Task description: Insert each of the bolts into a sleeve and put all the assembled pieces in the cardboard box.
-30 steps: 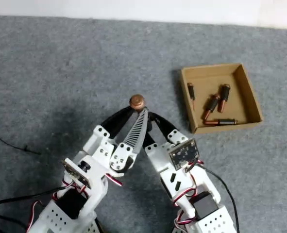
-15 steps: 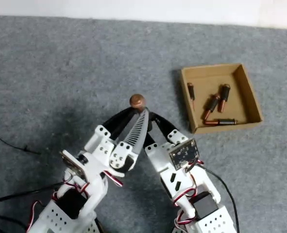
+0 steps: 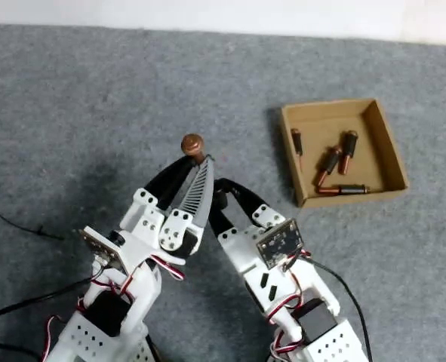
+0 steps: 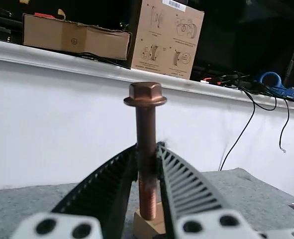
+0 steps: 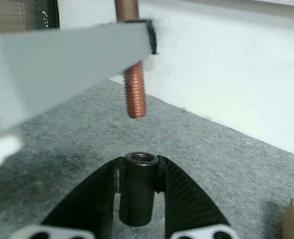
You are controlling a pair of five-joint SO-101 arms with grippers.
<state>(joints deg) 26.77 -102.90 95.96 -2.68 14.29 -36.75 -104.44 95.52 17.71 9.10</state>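
I log: left gripper (image 4: 147,149) clamped on bolt (image 4: 145,124), upright, head up; right gripper (image 5: 139,162) clamped on sleeve (image 5: 138,191), bore up; threaded tip hangs above the mouth, apart, axes parallel, slightly offset by my reading.

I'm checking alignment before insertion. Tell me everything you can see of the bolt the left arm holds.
The bolt looks copper-coloured metal: a flanged hex head on top, smooth shank, threaded lower end. It stands upright, head up, clamped at mid-shank between the fingers of the left gripper. Its tip hangs above the open sleeve, not touching it.
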